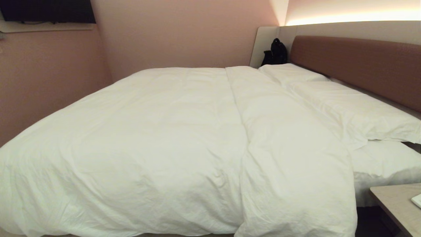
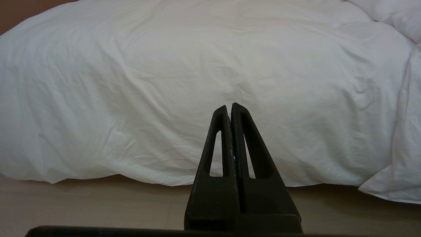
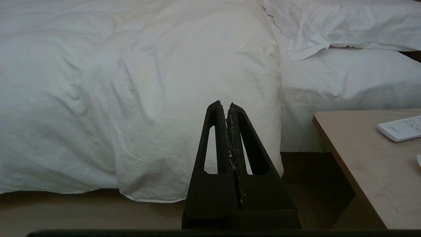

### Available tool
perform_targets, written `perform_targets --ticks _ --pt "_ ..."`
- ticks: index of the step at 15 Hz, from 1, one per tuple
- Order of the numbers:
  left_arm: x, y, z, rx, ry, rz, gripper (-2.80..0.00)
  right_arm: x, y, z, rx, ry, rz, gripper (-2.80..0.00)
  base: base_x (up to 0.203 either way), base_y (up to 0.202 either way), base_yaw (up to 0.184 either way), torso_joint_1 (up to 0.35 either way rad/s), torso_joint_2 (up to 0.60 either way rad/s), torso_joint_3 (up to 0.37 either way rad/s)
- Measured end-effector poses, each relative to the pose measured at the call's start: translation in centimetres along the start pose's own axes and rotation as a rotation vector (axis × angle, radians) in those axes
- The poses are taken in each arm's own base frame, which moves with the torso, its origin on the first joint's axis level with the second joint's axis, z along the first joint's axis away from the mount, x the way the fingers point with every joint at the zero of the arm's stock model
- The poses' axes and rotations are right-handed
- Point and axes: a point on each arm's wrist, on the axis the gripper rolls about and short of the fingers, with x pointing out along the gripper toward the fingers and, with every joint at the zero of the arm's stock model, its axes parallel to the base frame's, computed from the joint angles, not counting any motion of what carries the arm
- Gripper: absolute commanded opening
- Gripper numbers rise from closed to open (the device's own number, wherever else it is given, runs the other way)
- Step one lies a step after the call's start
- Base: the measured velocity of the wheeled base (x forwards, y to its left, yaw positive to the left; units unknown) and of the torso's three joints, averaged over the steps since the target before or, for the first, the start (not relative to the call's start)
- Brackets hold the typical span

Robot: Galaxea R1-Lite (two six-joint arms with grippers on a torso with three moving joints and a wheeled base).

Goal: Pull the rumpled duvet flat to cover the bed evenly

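Duvet point(image 1: 158, 141) hides most of the mattress; bed point(image 1: 358, 62) base perhaps buried.

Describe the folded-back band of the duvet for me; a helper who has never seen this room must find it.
Start at the reddish-brown headboard and the pillows below it. Next to them, a doubled strip of the duvet runs across the bed and hangs over the near side. Its raised straight edge sets it apart from the smoother single layer beside it.
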Motion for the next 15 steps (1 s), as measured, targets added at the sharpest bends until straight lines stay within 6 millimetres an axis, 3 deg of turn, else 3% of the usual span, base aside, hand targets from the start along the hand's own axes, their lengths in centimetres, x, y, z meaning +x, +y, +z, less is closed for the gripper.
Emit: perform_targets --ticks 15 --pt "0.00 0.00 -0.02 0.000 0.001 0.000 -2.80 0.00 0.00 0.00 0.000 0.000 0.000 -2.80 0.000 0.000 0.000 0.000 0.00 0.000"
